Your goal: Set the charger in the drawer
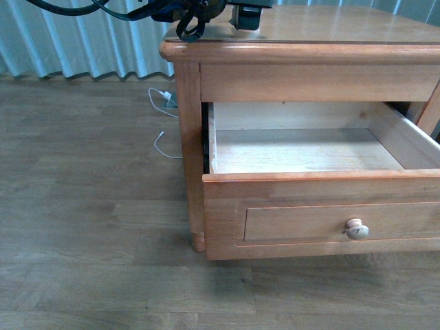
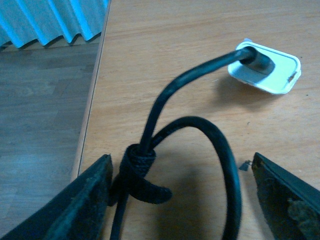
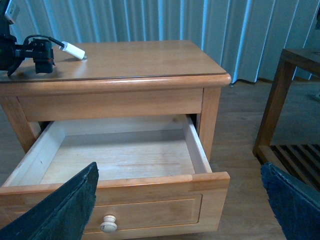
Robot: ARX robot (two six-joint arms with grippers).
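Across most of the front view stood a honey-coloured wooden nightstand (image 1: 187, 137). Its taller, recessed-panel wooden drawer (image 1: 309, 196) stood open and showed pale wood inside, with a round wooden knob (image 1: 357, 229) at the lower right of the frame.

At the bottom of the right wrist view, the right gripper (image 3: 178, 169) hung in front of and above the drawer front. Its dark fingers were spread wide in the two lower corners, holding nothing.

The left gripper (image 2: 181, 160) was over the nightstand top, in the upper left of the right wrist view. Its fingers were also wide apart and gripped nothing, and between them lay the looped black cable (image 2: 220, 145), bound by a black fabric strap (image 2: 137, 165) close to one finger. Whether strap and finger touched could not be told.

The small white boxy charger (image 2: 267, 72) lay on the tabletop in the upper right of the left wrist frame, outside the drawer.
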